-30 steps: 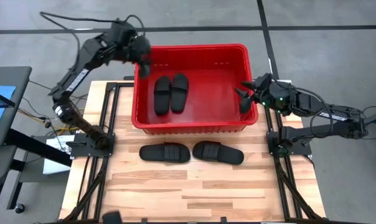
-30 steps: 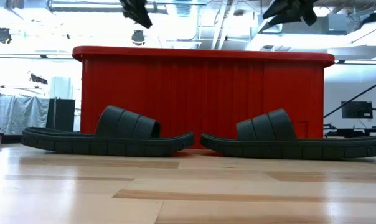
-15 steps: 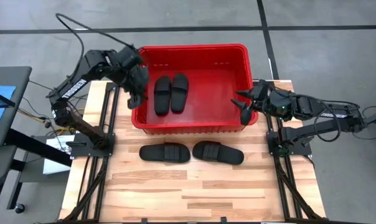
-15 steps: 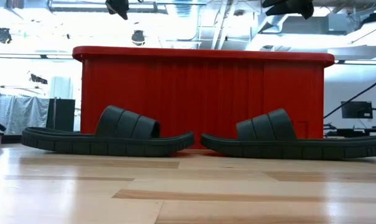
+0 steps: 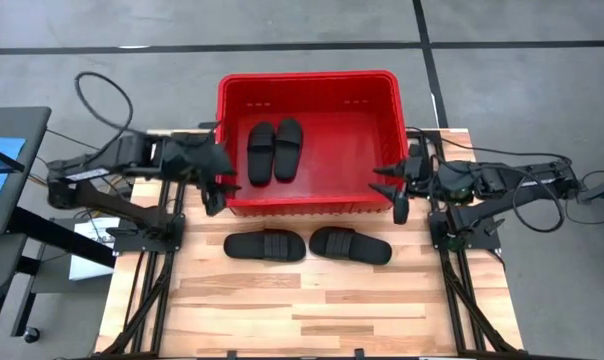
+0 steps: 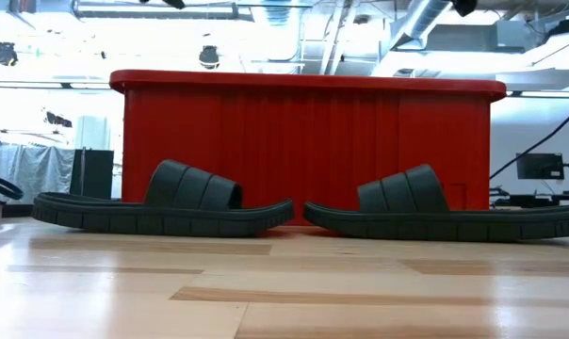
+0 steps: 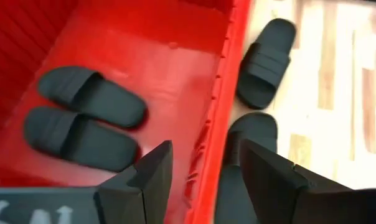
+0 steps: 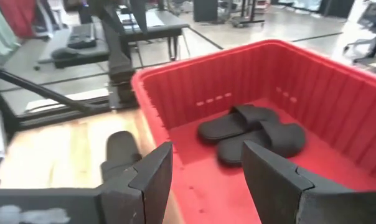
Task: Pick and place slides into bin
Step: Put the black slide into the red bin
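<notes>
High view: two slides (image 5: 273,150) in bin (image 5: 308,205), apparently side by side.

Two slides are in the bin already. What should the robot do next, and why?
Probably lower the open left gripper onto the nearer slide on the table. Two slides lie outside the bin, and both grippers hang empty at its front corners.

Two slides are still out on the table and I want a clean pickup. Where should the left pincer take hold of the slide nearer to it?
Probably best on the left slide, across the ribbed strap at its middle, from straight above. It lies flat, sole down, the strap arching above the sole, so open fingers of the left pincer could close on the strap's two edges.
</notes>
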Action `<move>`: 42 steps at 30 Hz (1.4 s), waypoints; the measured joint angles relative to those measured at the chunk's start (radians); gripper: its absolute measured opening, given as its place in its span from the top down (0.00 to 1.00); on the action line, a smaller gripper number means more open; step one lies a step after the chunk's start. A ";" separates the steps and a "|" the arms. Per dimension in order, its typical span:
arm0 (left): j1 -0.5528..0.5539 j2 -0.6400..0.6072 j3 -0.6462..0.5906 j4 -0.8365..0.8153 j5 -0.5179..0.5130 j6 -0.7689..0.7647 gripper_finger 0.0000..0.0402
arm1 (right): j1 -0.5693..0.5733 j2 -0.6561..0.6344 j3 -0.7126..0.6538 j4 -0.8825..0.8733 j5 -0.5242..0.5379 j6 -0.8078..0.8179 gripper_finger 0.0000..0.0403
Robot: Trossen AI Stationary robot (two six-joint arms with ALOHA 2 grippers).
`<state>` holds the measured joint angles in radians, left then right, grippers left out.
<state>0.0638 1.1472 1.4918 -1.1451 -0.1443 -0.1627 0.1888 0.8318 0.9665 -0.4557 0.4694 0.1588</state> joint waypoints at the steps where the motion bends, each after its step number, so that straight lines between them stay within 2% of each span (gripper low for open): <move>1: -0.016 -0.022 -0.042 0.031 0.000 -0.006 0.57 | 0.011 0.000 0.000 0.000 0.001 0.017 0.55; 4: -0.052 -0.078 -0.154 0.092 0.001 -0.020 0.57 | 0.044 0.000 0.000 0.000 0.001 0.064 0.55; 10: -0.109 -0.146 -0.337 0.105 0.010 -0.052 0.57 | 0.100 0.006 0.000 0.024 0.004 0.152 0.55; 15: -0.170 -0.208 -0.470 0.105 0.065 -0.017 0.57 | 0.134 0.036 0.000 0.074 0.004 0.174 0.55; 30: -0.298 -0.229 -0.668 0.127 0.136 0.441 0.57 | 0.158 0.170 0.000 0.103 -0.001 0.290 0.55; 42: -0.361 -0.222 -0.764 0.289 0.095 0.837 0.57 | 0.159 0.147 0.000 0.101 -0.001 0.274 0.55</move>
<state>-0.2975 0.9249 0.7280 -0.8564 -0.0489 0.6746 0.3473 0.9789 0.9661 -0.3550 0.4685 0.4331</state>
